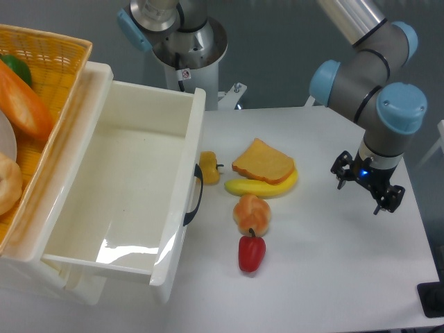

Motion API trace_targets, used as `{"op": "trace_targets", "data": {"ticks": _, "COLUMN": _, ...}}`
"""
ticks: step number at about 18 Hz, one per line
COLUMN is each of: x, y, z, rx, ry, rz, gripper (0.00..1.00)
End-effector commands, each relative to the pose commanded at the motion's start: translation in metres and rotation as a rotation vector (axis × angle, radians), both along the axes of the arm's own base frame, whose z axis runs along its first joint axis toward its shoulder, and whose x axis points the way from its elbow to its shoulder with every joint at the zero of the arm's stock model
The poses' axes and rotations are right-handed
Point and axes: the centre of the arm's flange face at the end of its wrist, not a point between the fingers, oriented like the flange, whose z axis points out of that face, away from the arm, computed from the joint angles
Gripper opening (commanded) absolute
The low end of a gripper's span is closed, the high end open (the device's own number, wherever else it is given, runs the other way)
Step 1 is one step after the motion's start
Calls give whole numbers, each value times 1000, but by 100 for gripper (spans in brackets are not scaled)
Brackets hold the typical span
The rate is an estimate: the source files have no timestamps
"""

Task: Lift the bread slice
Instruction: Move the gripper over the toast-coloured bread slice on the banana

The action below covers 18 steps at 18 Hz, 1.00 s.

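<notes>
The bread slice [263, 163] is golden-orange with a darker crust edge. It lies near the middle of the white table [333, 263], leaning on a yellow banana [267, 186]. My gripper [366, 189] hangs at the right side of the table, well to the right of the slice and apart from it. Its dark fingers point down and stand open with nothing between them.
A knotted orange bun [251, 213] and a red pepper [252, 252] lie just in front of the banana. A small yellow pepper [209, 168] sits beside the white open drawer [132, 187]. A wicker basket [41, 83] with food stands at the far left.
</notes>
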Motion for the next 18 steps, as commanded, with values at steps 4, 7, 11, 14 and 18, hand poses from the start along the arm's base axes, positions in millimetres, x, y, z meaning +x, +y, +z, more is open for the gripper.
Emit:
{"op": "trace_targets", "data": {"ticks": 4, "x": 2, "y": 2, "z": -1, "rx": 2, "ry": -7, "rz": 21, "gripper": 100}}
{"op": "trace_targets", "data": {"ticks": 7, "x": 20, "y": -6, "z": -6, "rx": 2, "ry": -32, "rz": 43, "gripper": 100}}
{"op": "trace_targets", "data": {"ticks": 11, "x": 40, "y": -24, "z": -22, "rx": 47, "ry": -103, "rz": 68, "gripper": 100}}
{"op": "trace_targets", "data": {"ticks": 14, "x": 60, "y": -27, "z": -21, "rx": 48, "ry": -119, "rz": 63, "gripper": 100}}
{"op": "trace_targets", "data": {"ticks": 18, "x": 77, "y": -27, "z": -31, "rx": 37, "ry": -155, "rz": 58, "gripper": 100}}
